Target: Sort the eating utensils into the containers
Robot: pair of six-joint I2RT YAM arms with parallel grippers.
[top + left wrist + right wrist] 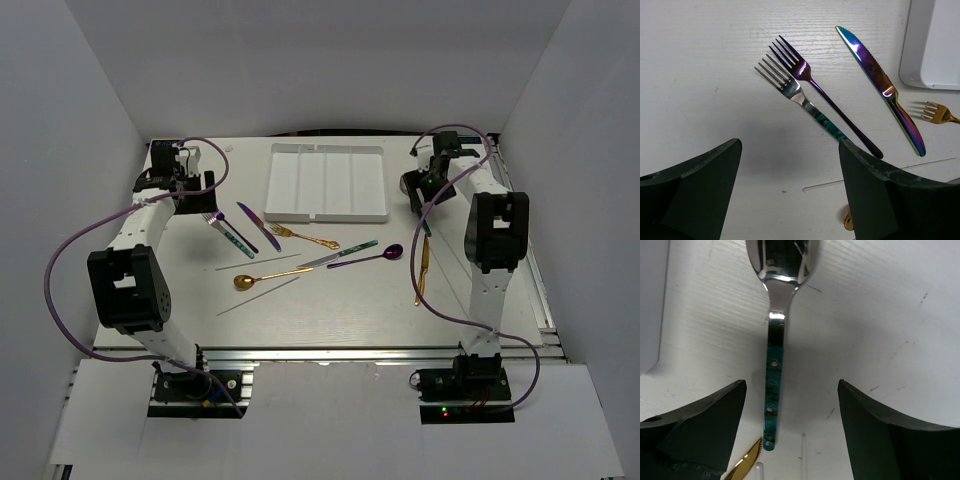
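Note:
The white four-compartment tray [327,182] lies empty at the back middle. My left gripper [790,145] is open and empty, hovering over a teal-handled fork [795,95] and a purple fork [810,80]; a purple knife [880,85] lies to their right. My right gripper [791,385] is open and empty above a teal-handled spoon [776,365], which lies nearer its left finger. A gold fork [305,238], teal knife [338,255], purple spoon [378,257], gold spoon [262,279] and gold knife [423,268] lie mid-table.
Two thin grey sticks [258,266] [258,296] lie near the gold spoon. White walls enclose the table on three sides. The tray corner [920,50] shows at the upper right of the left wrist view. The gold knife tip [745,462] lies by the spoon handle's end.

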